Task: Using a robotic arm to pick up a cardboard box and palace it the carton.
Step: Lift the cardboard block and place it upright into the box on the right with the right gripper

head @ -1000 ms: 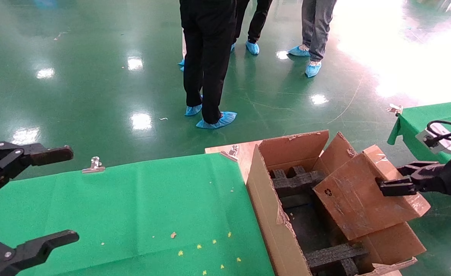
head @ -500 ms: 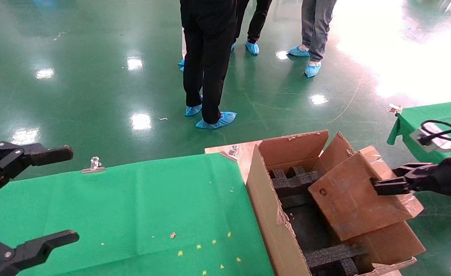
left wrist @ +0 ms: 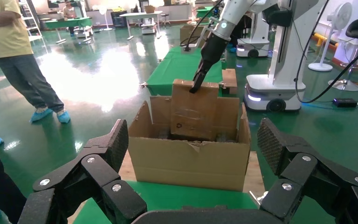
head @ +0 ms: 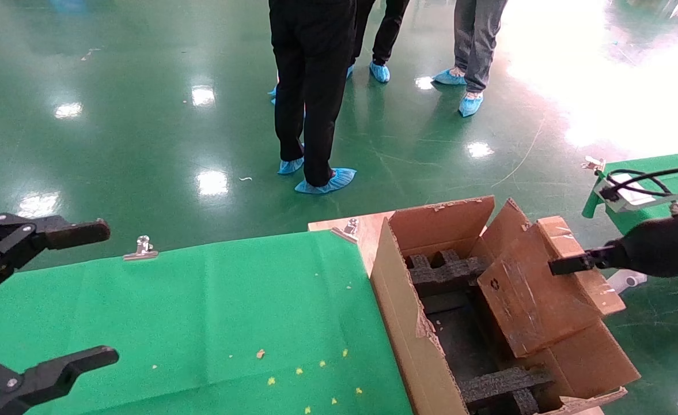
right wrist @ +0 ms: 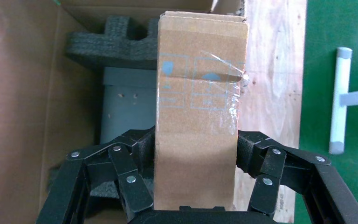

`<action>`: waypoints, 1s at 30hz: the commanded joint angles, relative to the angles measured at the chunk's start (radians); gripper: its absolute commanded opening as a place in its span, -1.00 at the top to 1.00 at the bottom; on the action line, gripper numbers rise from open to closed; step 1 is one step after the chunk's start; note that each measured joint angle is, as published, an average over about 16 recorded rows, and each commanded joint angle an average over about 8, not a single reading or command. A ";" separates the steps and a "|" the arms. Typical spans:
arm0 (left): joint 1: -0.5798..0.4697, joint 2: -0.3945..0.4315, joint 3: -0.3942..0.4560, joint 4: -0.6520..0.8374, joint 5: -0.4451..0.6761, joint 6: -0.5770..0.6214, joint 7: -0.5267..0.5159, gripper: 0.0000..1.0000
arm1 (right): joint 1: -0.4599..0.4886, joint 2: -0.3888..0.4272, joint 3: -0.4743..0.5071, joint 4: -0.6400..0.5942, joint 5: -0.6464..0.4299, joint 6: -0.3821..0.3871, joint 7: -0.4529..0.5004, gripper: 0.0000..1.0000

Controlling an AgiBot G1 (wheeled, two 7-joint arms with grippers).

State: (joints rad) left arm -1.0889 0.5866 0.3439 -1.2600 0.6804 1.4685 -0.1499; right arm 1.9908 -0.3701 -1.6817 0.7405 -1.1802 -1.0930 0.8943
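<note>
Right tool clenched on the cardboard box, held tilted over the carton right side. Left tool released, parked near-left over bench.

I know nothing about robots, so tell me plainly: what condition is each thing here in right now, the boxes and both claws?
Cardboard box: sealed, tilted, held over the carton's opening.
Carton: flaps open, edges torn, black foam blocks inside.
Right gripper: shut on the cardboard box's sides.
Left gripper: open, holding nothing, above the green-covered table.
</note>
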 commanded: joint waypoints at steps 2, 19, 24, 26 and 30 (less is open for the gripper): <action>0.000 0.000 0.000 0.000 0.000 0.000 0.000 -1.00 | 0.005 -0.017 -0.015 0.027 -0.040 0.030 0.083 1.00; 0.000 0.000 0.000 0.000 0.000 0.000 0.000 -1.00 | -0.074 -0.093 -0.079 0.093 -0.149 0.174 0.282 1.00; 0.000 0.000 0.000 0.000 0.000 0.000 0.000 -1.00 | -0.110 -0.121 -0.083 0.066 -0.140 0.205 0.284 1.00; 0.000 0.000 0.000 0.000 0.000 0.000 0.000 -1.00 | -0.127 -0.134 -0.083 0.049 -0.133 0.216 0.279 1.00; 0.000 0.000 0.000 0.000 0.000 0.000 0.000 -1.00 | -0.159 -0.162 -0.082 0.007 -0.116 0.234 0.264 1.00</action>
State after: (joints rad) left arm -1.0890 0.5865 0.3442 -1.2600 0.6801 1.4683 -0.1497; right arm 1.8330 -0.5330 -1.7625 0.7444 -1.2950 -0.8612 1.1554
